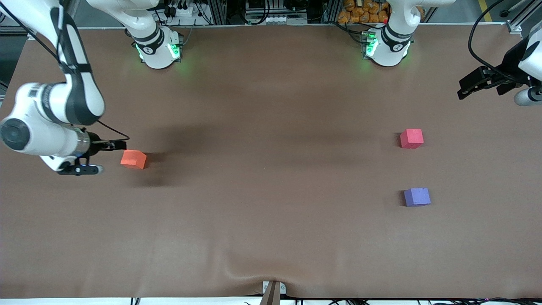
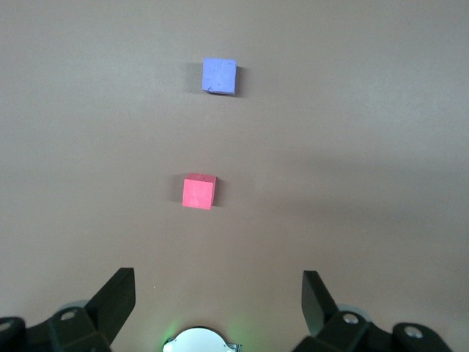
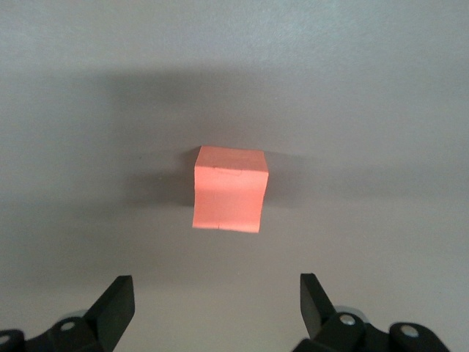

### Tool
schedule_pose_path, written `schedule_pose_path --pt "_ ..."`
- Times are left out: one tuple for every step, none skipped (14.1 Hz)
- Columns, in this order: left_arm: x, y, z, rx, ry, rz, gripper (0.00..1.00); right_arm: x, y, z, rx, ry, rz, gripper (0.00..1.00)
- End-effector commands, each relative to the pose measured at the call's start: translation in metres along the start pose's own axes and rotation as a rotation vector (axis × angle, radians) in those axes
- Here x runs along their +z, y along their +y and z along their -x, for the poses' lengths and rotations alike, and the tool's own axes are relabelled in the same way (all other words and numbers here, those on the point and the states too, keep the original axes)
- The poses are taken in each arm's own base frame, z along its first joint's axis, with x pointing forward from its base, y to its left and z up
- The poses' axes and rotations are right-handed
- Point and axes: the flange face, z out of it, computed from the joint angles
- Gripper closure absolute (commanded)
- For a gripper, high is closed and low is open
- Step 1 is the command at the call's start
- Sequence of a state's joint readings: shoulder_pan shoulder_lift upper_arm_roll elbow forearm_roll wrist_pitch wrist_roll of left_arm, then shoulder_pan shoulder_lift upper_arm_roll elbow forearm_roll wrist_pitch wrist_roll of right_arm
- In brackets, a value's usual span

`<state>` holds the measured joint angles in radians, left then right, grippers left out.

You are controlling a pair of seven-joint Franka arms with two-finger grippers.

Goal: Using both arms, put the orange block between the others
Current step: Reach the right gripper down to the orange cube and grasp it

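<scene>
So far almost nothing of the job is done, judging by how things lie. Biggest first: the brown table (image 1: 271, 237) carries 3 cubes, nothing else on it. Right arm (image 1: 51, 114) reaches in at its own end of the table, w/ the right gripper (image 3: 216, 304) still well above the table, coming toward the orange block (image 1: 134, 159); in the right wrist view the fingers (image 3: 117, 301) stand wide apart w/ the block ahead of them, not between them, so nothing is gripped yet. Left arm waits at its own end, up at the table's edge; the left gripper (image 2: 218, 301) is spread open and empty too, looking down on the other two cubes. Those two sit toward the left arm's end: red-pink cube (image 1: 411, 138) farther from the front camera, purple cube (image 1: 417, 197) nearer to it, apart from each other w/ bare table between, the gap looks abt wide enough for a 3rd cube. Orange block rests flat on the table, well apart from that pair, toward the right arm's end. Still left, as I judge it: close on the orange block, lift, carry it across, prob. hand over to the left arm since the task wants both, then set it down in the gap between red-pink and purple.
</scene>
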<state>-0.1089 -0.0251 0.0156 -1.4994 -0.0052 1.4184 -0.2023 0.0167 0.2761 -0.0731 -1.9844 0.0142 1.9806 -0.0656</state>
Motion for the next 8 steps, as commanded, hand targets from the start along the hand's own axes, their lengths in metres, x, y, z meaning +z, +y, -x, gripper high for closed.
schedule_pose_path --pt "-0.005 0.002 0.002 0.021 0.014 0.019 0.0 0.039 -0.001 -0.014 0.013 -0.015 -0.021 0.0" --pt "-0.002 0.002 0.001 0.021 0.008 0.018 0.0 0.049 -0.001 -0.017 0.02 -0.023 -0.029 0.0" --pt "-0.002 0.001 0.001 0.019 0.008 0.018 0.0 0.058 -0.001 -0.021 0.023 -0.023 -0.03 0.0" --pt "-0.002 0.002 0.001 0.021 0.008 0.018 0.0 0.065 0.001 -0.024 0.025 -0.017 -0.028 0.0" --pt "-0.002 0.002 0.001 0.021 0.008 0.018 0.0 0.074 0.0 -0.026 0.024 -0.026 -0.027 0.0" --pt "-0.003 0.004 0.001 0.024 0.009 0.02 0.0 0.079 0.001 -0.027 0.026 -0.028 -0.027 0.0" --pt "-0.005 0.004 0.002 0.026 0.012 0.02 0.0 0.087 0.001 -0.028 0.027 -0.038 -0.027 0.0" --pt "-0.005 0.007 0.003 0.03 0.012 0.02 0.0 0.093 0.003 -0.03 0.029 -0.042 -0.026 0.0"
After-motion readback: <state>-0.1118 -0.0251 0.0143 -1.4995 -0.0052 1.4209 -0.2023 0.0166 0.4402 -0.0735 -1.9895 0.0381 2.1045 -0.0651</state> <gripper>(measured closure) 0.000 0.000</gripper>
